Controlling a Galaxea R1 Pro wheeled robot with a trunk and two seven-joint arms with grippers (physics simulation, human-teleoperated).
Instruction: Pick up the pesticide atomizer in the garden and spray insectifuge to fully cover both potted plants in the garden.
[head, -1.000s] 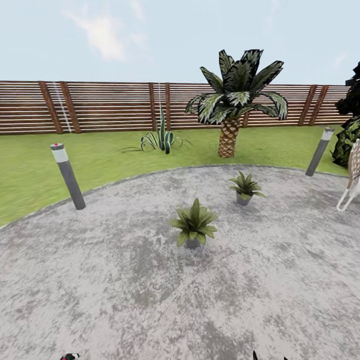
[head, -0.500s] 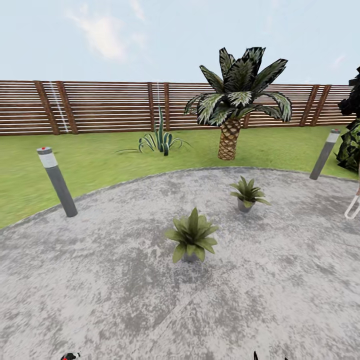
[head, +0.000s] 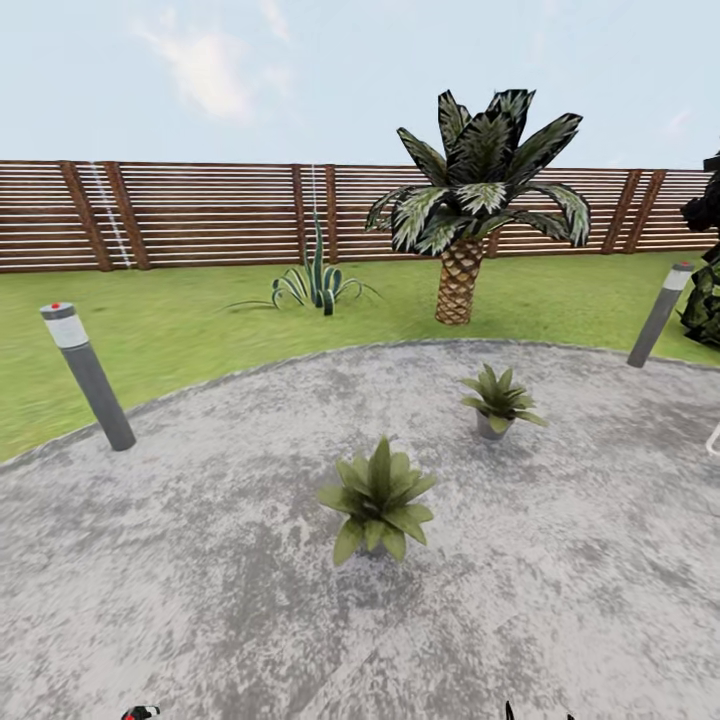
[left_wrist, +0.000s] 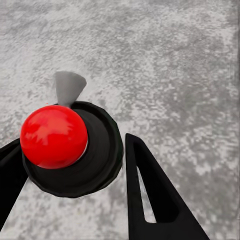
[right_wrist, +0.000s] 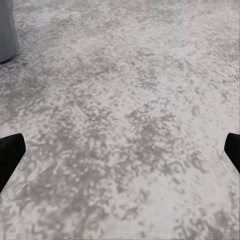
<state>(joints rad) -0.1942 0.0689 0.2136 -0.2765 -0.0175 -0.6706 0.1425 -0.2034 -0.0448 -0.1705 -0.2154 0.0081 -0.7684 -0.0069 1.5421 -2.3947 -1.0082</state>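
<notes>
Rolled closer this last second, so the near potted plant (head: 378, 497) sat at 12 o'clock and the far potted plant (head: 497, 398) at 1, spray bottle (left_wrist: 54, 136) clamped in my left gripper (left_wrist: 73, 141), right gripper (right_wrist: 120, 145) spread wide and empty, nearly spraying range I reckon.

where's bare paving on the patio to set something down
Widest bare stretch of patio: between the left bollard lamp and the nearer potted plant. Also bare: right of that plant, below the farther potted plant. Tightest spot is the gap between the two plants.

grey patio (head: 560, 600); lawn (head: 200, 320); slatted fence (head: 200, 210)
</notes>
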